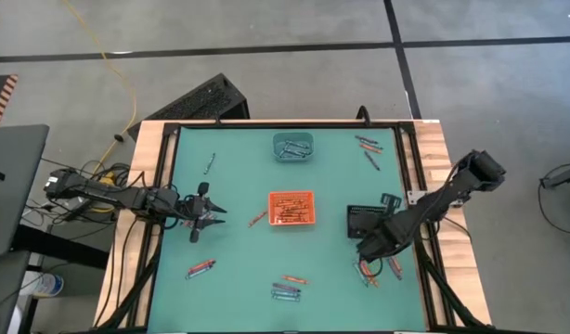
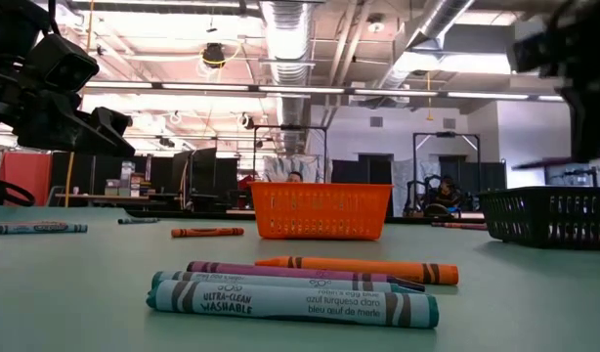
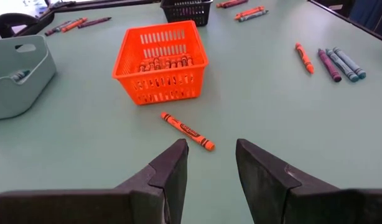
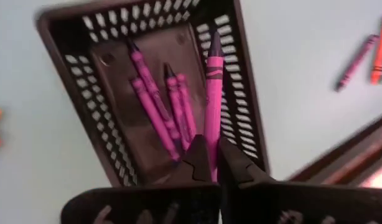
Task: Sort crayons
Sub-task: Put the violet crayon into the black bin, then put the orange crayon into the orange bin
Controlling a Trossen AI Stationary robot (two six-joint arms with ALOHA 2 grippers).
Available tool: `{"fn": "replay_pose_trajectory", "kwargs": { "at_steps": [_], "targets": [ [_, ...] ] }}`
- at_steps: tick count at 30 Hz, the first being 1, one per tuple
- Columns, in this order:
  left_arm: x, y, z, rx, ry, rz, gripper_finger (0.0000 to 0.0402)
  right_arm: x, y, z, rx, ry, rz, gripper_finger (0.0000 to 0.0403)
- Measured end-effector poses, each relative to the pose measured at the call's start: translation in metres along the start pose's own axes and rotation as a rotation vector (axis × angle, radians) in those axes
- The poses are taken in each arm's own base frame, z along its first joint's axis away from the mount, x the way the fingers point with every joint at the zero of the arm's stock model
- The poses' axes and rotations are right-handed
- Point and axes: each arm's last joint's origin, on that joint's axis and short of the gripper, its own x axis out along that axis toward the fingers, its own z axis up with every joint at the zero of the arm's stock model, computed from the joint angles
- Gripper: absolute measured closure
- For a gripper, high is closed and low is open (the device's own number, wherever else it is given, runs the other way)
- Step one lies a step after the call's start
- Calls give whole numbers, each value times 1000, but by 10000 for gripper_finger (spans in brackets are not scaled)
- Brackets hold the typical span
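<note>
The green table (image 1: 239, 278) carries three trays in its middle and right part. The orange tray (image 1: 292, 208) at centre holds orange crayons (image 3: 161, 63); one more orange crayon (image 3: 187, 130) lies loose just left of it. The left gripper (image 3: 209, 163) hovers near that crayon, fingers parted and empty. The right gripper (image 4: 213, 163) hangs over the black tray (image 4: 85, 68), fingers closed on a pink crayon (image 4: 213, 93), with pink crayons (image 4: 160, 106) inside.

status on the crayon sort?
Left gripper open, facing orange crayon. Right gripper shut on pink crayon over black basket. Nothing in the way.
</note>
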Motion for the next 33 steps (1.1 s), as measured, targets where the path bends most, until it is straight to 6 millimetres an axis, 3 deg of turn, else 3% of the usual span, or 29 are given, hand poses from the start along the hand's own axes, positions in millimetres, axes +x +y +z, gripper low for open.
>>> {"fn": "replay_pose_trajectory", "kwargs": {
  "at_steps": [12, 23, 33],
  "targets": [
    [0, 0, 0, 0, 0, 0, 274, 7, -1, -5, 79, -21, 74, 392],
    [0, 0, 0, 0, 0, 0, 274, 7, -6, -9, 110, 43, 34, 317],
    [0, 0, 0, 0, 0, 0, 274, -26, -10, 8, 181, 126, 193, 292]
  ]
}}
